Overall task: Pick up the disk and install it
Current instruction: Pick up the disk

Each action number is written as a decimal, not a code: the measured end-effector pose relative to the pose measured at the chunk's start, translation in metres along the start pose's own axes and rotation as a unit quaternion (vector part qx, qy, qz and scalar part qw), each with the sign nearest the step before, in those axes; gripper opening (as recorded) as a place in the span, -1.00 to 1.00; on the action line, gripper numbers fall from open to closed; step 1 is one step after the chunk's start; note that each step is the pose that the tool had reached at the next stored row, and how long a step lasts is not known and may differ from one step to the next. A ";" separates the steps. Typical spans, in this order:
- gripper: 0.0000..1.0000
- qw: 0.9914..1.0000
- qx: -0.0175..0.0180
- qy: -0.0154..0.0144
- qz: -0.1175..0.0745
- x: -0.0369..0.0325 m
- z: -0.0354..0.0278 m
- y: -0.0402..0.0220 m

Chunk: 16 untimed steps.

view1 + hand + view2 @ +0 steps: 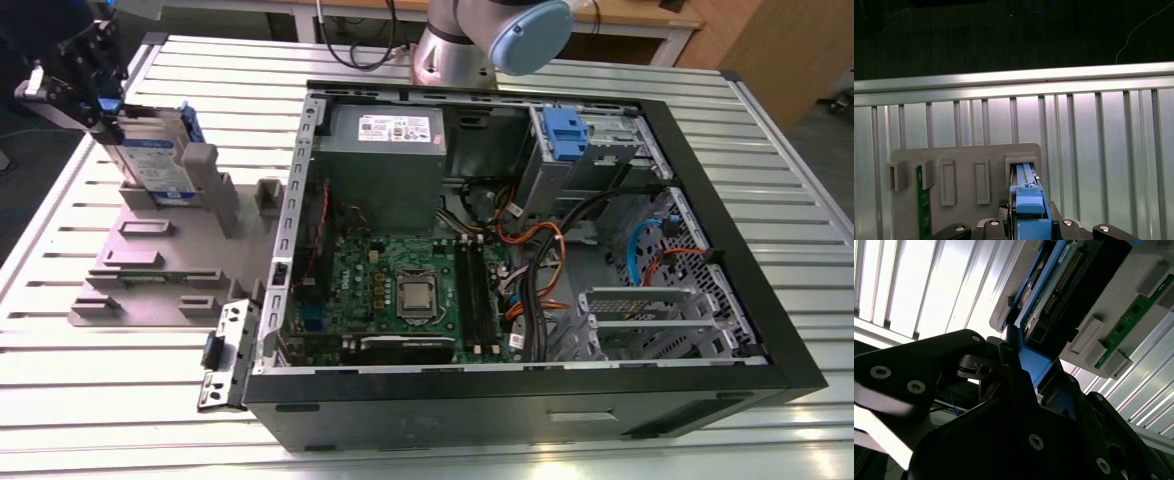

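Observation:
The disk [154,160] stands on edge in a slot of the grey fixture [147,260] at the exterior view's left, its white-and-blue label facing out and blue rails along its sides. My gripper [104,108] is at the disk's upper end, shut on its blue rail. In the second wrist view the blue rail [1034,365] sits between the black fingers [1009,355], and the green memory stick stands in the fixture beside the disk. In the first wrist view the blue rail [1029,205] reaches from my gripper [1026,222] into the fixture slot [1023,165].
An open computer case [534,230] lies to the exterior view's right of the fixture, with a motherboard, cables, a grey power supply [387,130] and a silver cage with a blue latch [567,135]. A green memory stick [919,200] stands in another fixture slot. The table is ribbed aluminium.

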<state>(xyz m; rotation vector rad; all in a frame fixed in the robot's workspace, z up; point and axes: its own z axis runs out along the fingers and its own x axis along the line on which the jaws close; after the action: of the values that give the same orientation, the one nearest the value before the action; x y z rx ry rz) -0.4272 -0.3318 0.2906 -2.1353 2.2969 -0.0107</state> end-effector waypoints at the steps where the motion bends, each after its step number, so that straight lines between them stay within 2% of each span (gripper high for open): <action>1: -0.18 1.000 0.000 0.000 0.000 0.0000 0.0000 0.0000; 2: -0.06 1.000 0.000 0.000 0.000 0.0000 0.0000 0.0000; 3: -0.06 1.000 0.000 0.000 0.000 0.0000 0.0000 0.0000; 4: 0.07 1.000 0.000 0.000 0.000 0.0000 0.0000 0.0000; 16: 0.07 1.000 0.000 0.000 0.000 0.0000 0.0002 0.0000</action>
<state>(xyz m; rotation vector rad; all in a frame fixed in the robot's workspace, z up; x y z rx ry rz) -0.4271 -0.3318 0.2904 -2.1355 2.2968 -0.0106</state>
